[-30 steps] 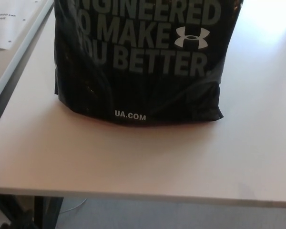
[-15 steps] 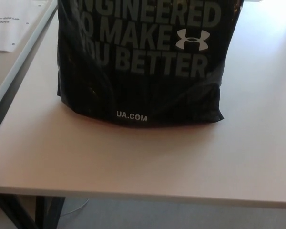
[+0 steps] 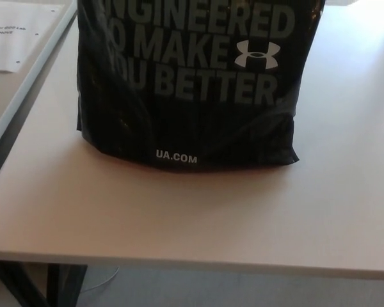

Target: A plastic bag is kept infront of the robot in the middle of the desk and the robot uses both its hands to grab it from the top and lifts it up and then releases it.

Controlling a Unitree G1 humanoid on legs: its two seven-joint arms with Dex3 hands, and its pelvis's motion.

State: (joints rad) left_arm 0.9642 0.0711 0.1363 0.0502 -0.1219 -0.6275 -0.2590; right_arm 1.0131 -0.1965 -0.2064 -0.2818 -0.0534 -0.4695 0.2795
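Note:
A black plastic bag with grey lettering and a white logo stands upright in the middle of the pale desk. Its base rests on the desk top and its upper part runs out of the picture at the top edge. Neither of my hands nor any part of my arms shows in the head view.
A second table adjoins on the left, with a white sheet of paper on it. The desk's front edge crosses the bottom of the picture, with grey floor and dark table legs below.
The whole picture has shifted slightly, so the camera moved a little. The bag itself stands as before.

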